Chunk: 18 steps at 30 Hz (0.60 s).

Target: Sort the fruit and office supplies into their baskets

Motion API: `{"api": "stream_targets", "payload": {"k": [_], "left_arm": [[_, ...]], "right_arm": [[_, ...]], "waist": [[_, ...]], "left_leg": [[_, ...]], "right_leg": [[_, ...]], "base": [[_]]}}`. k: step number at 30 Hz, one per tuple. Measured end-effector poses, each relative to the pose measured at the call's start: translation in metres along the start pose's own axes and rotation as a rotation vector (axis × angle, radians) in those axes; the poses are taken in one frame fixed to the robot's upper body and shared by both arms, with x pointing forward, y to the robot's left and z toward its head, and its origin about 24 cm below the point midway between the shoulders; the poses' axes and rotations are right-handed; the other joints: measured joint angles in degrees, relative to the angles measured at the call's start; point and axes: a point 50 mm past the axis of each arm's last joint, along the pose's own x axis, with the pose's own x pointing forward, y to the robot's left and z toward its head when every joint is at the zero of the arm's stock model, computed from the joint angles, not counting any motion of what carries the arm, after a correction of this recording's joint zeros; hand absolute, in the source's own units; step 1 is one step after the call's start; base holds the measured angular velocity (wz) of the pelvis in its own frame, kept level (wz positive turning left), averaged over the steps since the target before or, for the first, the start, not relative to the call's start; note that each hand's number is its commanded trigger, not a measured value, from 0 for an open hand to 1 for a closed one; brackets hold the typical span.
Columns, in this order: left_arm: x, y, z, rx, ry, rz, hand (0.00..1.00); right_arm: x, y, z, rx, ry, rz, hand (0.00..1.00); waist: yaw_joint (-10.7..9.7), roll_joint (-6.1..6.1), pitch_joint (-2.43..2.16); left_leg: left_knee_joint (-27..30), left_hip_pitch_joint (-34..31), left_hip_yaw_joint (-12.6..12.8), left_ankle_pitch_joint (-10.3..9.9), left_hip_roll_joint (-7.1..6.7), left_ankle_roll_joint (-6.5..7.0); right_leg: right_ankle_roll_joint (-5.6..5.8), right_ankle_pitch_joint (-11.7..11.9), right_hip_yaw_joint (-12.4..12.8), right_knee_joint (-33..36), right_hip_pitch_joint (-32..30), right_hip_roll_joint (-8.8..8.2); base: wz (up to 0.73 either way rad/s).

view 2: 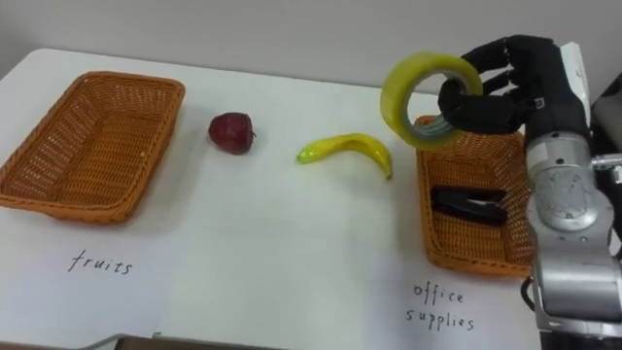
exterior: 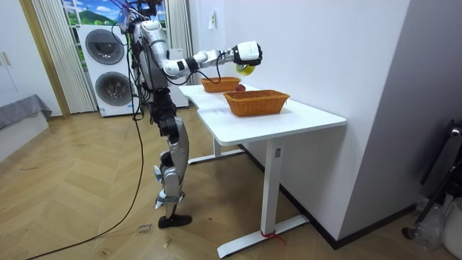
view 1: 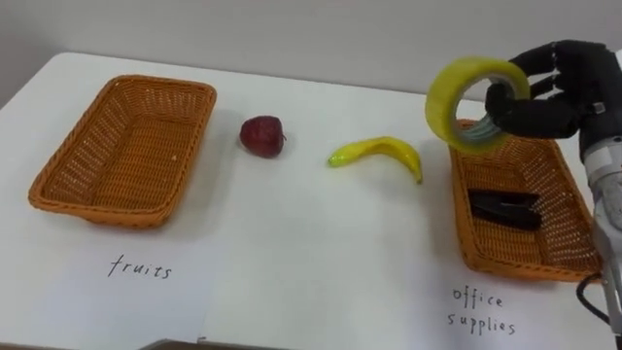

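1. A white surface [view 1: 292, 253] carries everything.
2. One wicker basket [view 1: 58, 185] sits at 9 o'clock and another [view 1: 564, 194] at 3 o'clock.
3. The right hand [view 1: 559, 92], at 2 o'clock, has its fingers curled through a yellow tape roll [view 1: 474, 66], holding it above the 3 o'clock basket's far rim.
4. The banana [view 1: 384, 151] lies at 1 o'clock.
5. A black stapler [view 1: 505, 207] lies in the 3 o'clock basket.
6. The apple [view 1: 262, 134] sits at 11 o'clock.

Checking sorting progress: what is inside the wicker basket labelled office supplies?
A black stapler-like object lies in the orange wicker basket. Its far corner is hidden behind the yellow tape roll held by the right robot hand, so contents there cannot be seen.
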Motion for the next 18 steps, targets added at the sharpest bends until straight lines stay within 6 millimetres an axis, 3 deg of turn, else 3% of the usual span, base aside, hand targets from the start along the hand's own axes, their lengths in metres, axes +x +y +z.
{"api": "stream_targets", "payload": {"k": [8, 15, 16, 17, 18], "left_arm": [[0.0, 0.006, -0.005, -0.002, 0.013, 0.015, 0.0], [0.0, 0.011, -0.008, 0.008, 0.027, 0.022, 0.0], [0.0, 0.012, -0.009, 0.008, 0.03, 0.023, 0.0], [0.0, 0.012, -0.01, 0.008, 0.032, 0.024, 0.0], [0.0, 0.012, -0.01, 0.008, 0.033, 0.025, 0.0]], "right_arm": [[-0.012, -0.007, -0.046, -0.073, 0.177, 0.002, 1.0], [-0.015, -0.01, -0.055, -0.138, 0.209, -0.003, 1.0], [-0.015, -0.01, -0.055, -0.138, 0.211, -0.003, 0.86], [-0.015, -0.01, -0.055, -0.138, 0.211, -0.002, 0.61], [-0.015, -0.01, -0.055, -0.138, 0.211, -0.002, 0.43]], "waist": [[-0.9, -0.26, 0.04], [-0.9, -0.6, 0.33], [-0.8, -0.6, 0.33], [-0.8, -0.6, 0.34], [-0.8, -0.6, 0.34]], "left_leg": [[-0.1, 0.1, 0.0, 0.0, -0.02, 0.0], [-0.1, 0.1, 1.0, 0.0, 0.03, -0.01], [-0.1, 0.2, 1.3, 0.0, 0.06, 0.0], [-0.1, 0.2, 1.4, 0.0, 0.08, 0.0], [-0.1, 0.2, 1.5, 0.0, 0.08, 0.0]], "right_leg": [[0.0, 0.0, 0.0, 0.0, 0.1, 0.02], [-0.01, 0.0, 0.5, 0.2, -0.3, 0.04], [-0.01, 0.0, 0.8, 0.2, -0.4, 0.06], [-0.01, 0.0, 1.0, 0.3, -0.6, 0.07], [-0.01, 0.0, 1.0, 0.4, -0.6, 0.07]], "base": [[0.0], [-0.06], [-0.1], [-0.08], [-0.04]]}}
